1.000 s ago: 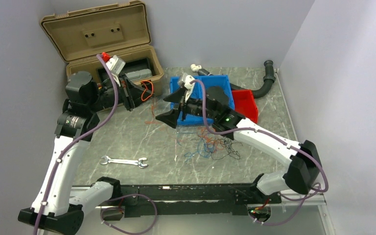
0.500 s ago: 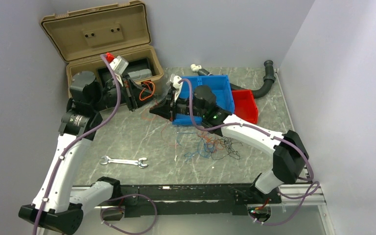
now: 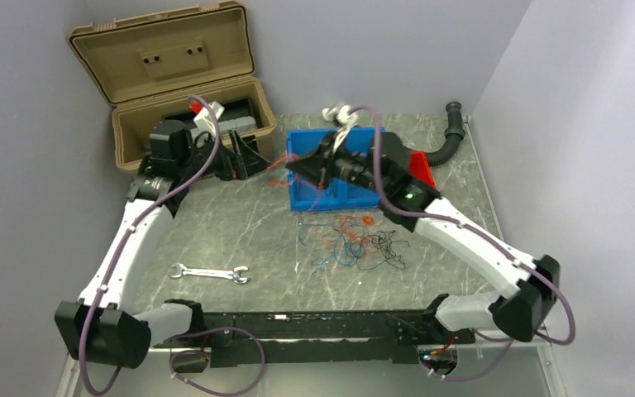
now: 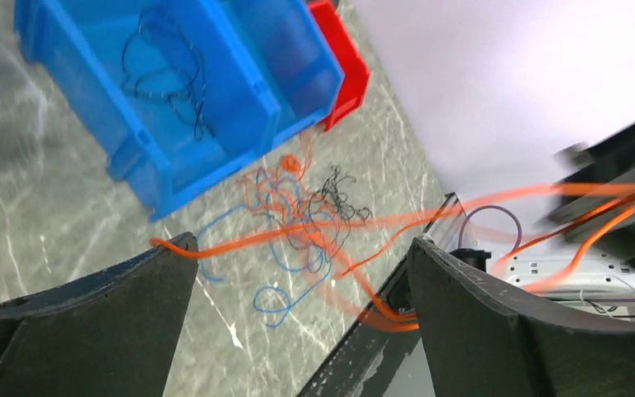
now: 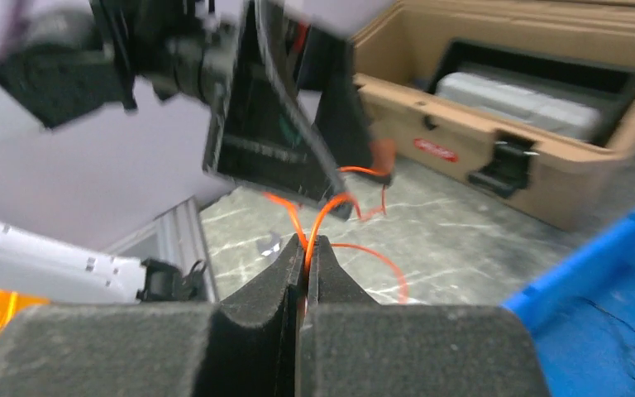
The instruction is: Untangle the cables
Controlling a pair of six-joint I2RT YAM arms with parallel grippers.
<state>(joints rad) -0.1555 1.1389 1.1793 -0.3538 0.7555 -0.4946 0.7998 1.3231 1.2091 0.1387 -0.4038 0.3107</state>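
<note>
Orange wire (image 4: 231, 241) sat pinched in the right hand (image 5: 302, 248), seemingly to draw it from the cables (image 3: 364, 246) just in front of the blue bin (image 4: 136, 161). The left hand (image 4: 302, 244) gaped wide.

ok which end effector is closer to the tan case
Left: left end effector sits just in front of the tan case; right end effector, pinching orange cable, is farther off at the blue bin.

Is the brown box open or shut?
Open. The box has its lid tipped up and back toward the wall, so you can see down inside it.
</note>
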